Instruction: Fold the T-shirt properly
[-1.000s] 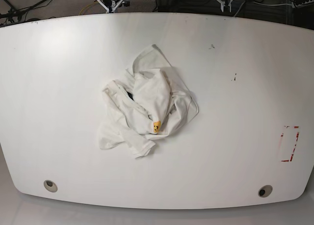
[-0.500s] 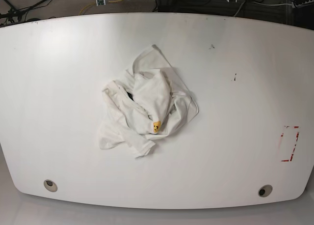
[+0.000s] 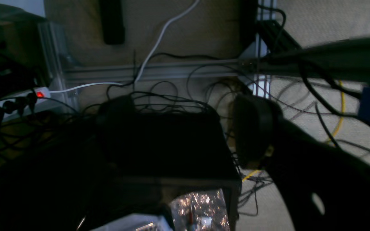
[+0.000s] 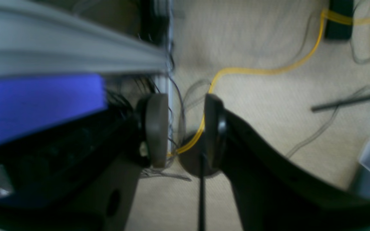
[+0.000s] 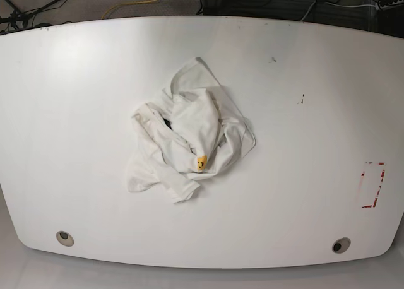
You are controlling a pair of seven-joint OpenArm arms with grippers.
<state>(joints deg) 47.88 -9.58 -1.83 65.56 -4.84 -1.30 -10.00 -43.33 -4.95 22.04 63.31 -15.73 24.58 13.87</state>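
- T-shirt, white crumpled cotton T-shirt (image 5: 186, 137), lies bunched in a heap near the middle of the white rounded table (image 5: 303, 194), with a small yellow patch (image 5: 201, 163) showing at its lower front edge.
- Right gripper (image 4: 185, 128) hangs over beige carpet (a yellow cable (image 4: 262, 70) runs below it), its dark pads (image 4: 156, 128) apart with nothing between them.
- Left gripper: only one dark pad (image 3: 252, 131) is clear above tangled black cables (image 3: 172, 96); whether the jaws stand apart, I cannot tell.
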